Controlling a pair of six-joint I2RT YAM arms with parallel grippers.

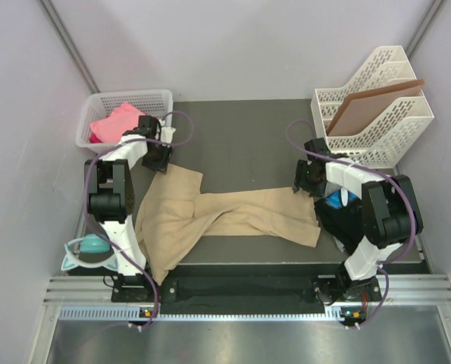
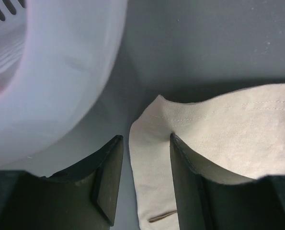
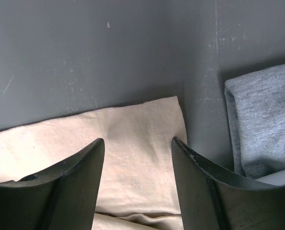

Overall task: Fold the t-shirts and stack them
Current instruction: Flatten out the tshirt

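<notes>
A large tan t-shirt (image 1: 233,216) lies crumpled across the middle of the dark table, stretched out left to right. My left gripper (image 1: 161,161) is low at its far left corner. In the left wrist view this gripper (image 2: 144,143) is open, and the tan corner (image 2: 219,129) lies flat between the fingers. My right gripper (image 1: 302,186) is at the shirt's far right corner. Seen from its wrist camera, the right gripper (image 3: 137,143) is open astride the hemmed tan edge (image 3: 85,139). A pink t-shirt (image 1: 119,121) sits in the white basket (image 1: 134,95). A folded grey-blue t-shirt (image 3: 262,120) lies just to the right.
The white basket's wall (image 2: 61,72) is close to the left fingers. A white file rack (image 1: 377,129) holding a flat brown board (image 1: 373,106) stands at the back right. A small teal round object (image 1: 89,246) rests by the left arm's base. Blue cloth (image 1: 333,202) shows under the right arm.
</notes>
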